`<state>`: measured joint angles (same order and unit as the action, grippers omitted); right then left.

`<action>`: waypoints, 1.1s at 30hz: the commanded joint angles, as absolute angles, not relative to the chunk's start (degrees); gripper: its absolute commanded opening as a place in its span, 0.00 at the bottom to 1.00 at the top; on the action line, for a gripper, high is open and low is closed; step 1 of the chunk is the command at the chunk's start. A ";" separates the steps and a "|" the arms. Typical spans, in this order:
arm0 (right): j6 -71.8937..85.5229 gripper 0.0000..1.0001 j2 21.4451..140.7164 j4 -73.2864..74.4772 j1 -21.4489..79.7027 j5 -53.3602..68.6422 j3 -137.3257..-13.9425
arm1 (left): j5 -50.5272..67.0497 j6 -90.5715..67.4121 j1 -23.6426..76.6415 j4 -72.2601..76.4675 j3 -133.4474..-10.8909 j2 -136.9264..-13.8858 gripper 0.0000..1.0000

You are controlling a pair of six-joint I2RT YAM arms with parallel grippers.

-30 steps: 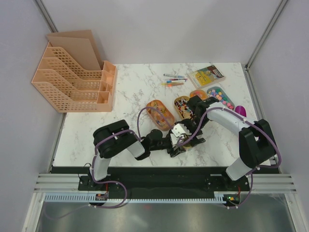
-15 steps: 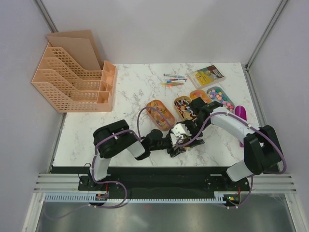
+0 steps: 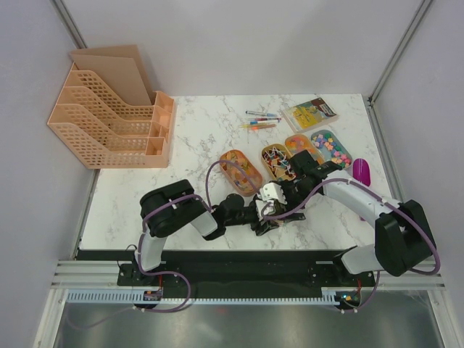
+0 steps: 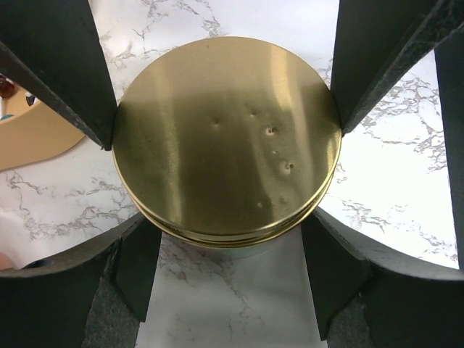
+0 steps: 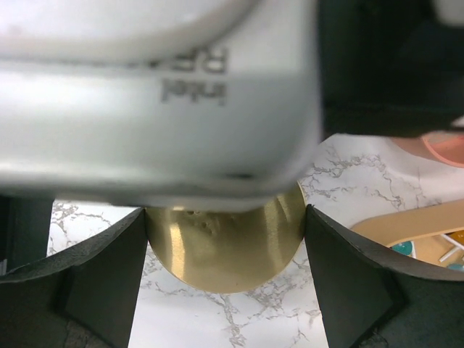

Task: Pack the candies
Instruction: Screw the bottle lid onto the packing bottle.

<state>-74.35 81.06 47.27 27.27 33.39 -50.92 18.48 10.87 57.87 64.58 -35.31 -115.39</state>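
A jar with a round gold lid [image 4: 225, 138] stands on the marble table between both grippers. My left gripper [image 4: 226, 87] is shut on the jar, its fingers [image 4: 65, 80] around its body below the lid. My right gripper [image 5: 225, 232] is shut on the same gold lid [image 5: 225, 250], a finger touching each side, with the left wrist's white camera housing [image 5: 145, 94] covering the lid's far half. From above, both grippers [image 3: 279, 205] meet at the table's middle front and hide the jar. The candies lie in oval trays [image 3: 241, 172], [image 3: 276, 161], [image 3: 299, 145], [image 3: 331, 147].
A purple scoop [image 3: 360, 172] lies right of the trays. Thin coloured pens [image 3: 261, 120] and a yellow booklet [image 3: 310, 114] lie at the back. A peach file organizer [image 3: 109, 116] fills the back left corner. A tray rim [image 5: 406, 225] sits just behind my right gripper.
My right arm has swung its elbow outward to the right and its jaws have narrowed onto the gold lid. My left arm has stayed where it was.
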 commanded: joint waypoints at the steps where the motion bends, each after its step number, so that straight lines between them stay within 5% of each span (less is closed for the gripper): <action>1: -66.73 0.66 86.04 50.45 27.51 25.40 -45.53 | 12.04 15.12 57.04 48.25 -32.52 -119.62 0.04; 33: -42.81 0.65 83.68 44.48 28.83 18.54 -42.81 | 11.60 15.29 57.04 47.11 -32.78 -119.09 0.04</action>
